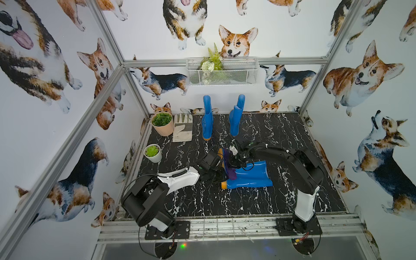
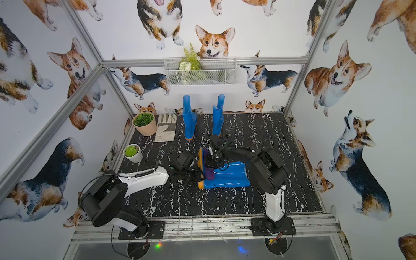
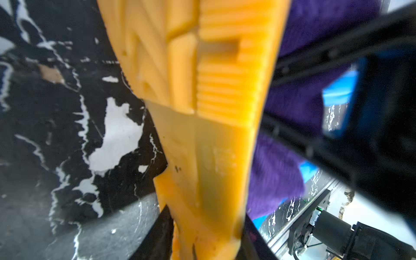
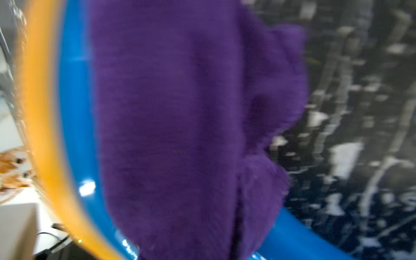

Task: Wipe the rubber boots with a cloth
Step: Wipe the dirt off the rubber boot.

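A blue rubber boot (image 1: 249,177) lies on its side mid-table, its orange sole (image 3: 202,90) facing left. My left gripper (image 1: 220,169) is shut on that sole, a black finger (image 3: 155,238) on each side of it. The purple cloth (image 1: 231,173) hangs over the boot's foot under my right gripper (image 1: 234,160), which is shut on the cloth. In the right wrist view the cloth (image 4: 175,135) covers the jaws and lies against the blue rubber (image 4: 76,112). More boots stand upright at the back (image 1: 207,119) (image 1: 235,120). Both top views show all this (image 2: 209,174).
A pale work glove (image 1: 182,127) lies at the back left beside a peach pot with a green plant (image 1: 162,123). A small white pot (image 1: 153,153) stands by the left edge. A wire basket (image 1: 238,74) with greenery hangs on the back wall.
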